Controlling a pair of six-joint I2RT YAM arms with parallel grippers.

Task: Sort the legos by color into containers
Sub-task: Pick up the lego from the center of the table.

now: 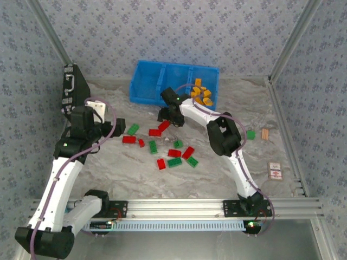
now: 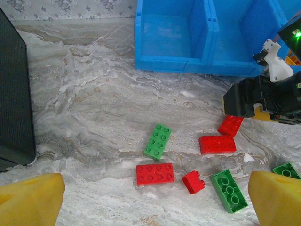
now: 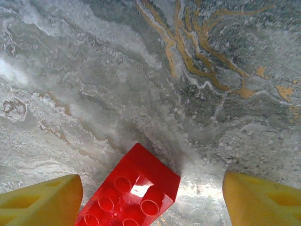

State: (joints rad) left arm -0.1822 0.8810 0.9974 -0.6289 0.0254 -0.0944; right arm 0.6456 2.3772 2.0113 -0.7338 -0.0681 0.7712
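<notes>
Pickup of a red lego (image 3: 130, 190) at bottom centre of the right wrist frame, right gripper (image 1: 165, 116) spread astride it, unclamped, left gripper (image 2: 155, 200) also wide apart; next, probably: lower, close, carry to an empty compartment of the blue bin (image 1: 145, 82), upper centre overhead.

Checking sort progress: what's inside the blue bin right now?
Orange legos lie in the blue bin's right compartment. The left and middle compartments show bare floor; the right arm covers the middle one's near edge.
</notes>
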